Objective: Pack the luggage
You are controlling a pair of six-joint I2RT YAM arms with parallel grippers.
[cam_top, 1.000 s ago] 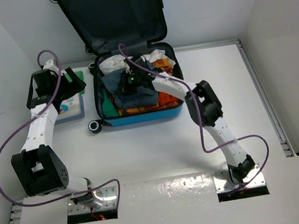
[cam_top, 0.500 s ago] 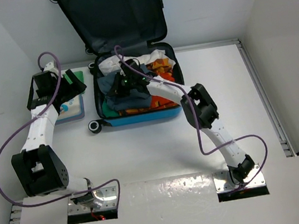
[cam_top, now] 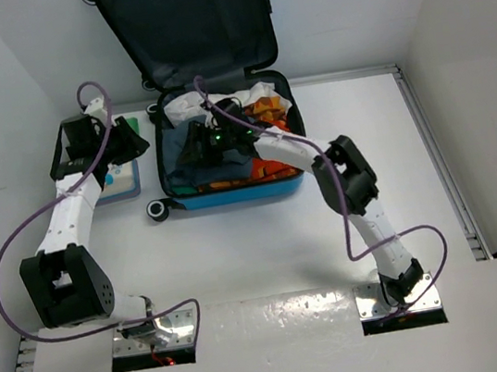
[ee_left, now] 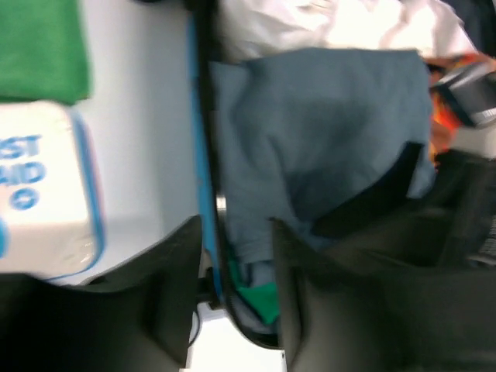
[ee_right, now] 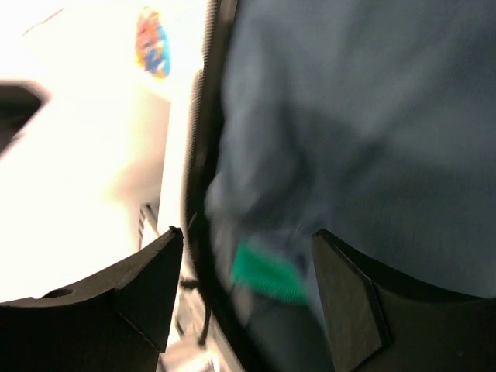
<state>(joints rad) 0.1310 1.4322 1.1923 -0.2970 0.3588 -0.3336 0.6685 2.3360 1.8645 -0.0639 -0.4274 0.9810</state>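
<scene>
Packing target: the luggage lies open at 12 o'clock on the table, heaped with clothes.
Garment: a grey-blue garment bunches against the 9 o'clock rim.
Right gripper: jaws wide apart, empty, over that garment.
Left gripper: about half open, holding nothing, at the luggage's 9 o'clock, above the first-aid box.
Risk: cloth may spill across the zipper band, and the close-set grippers may collide.

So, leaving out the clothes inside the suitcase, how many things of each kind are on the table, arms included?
Suitcase: 1
First-aid box: 1
Green item: 1
Robot arms: 2, the left arm and the right arm
Total: 5
</scene>
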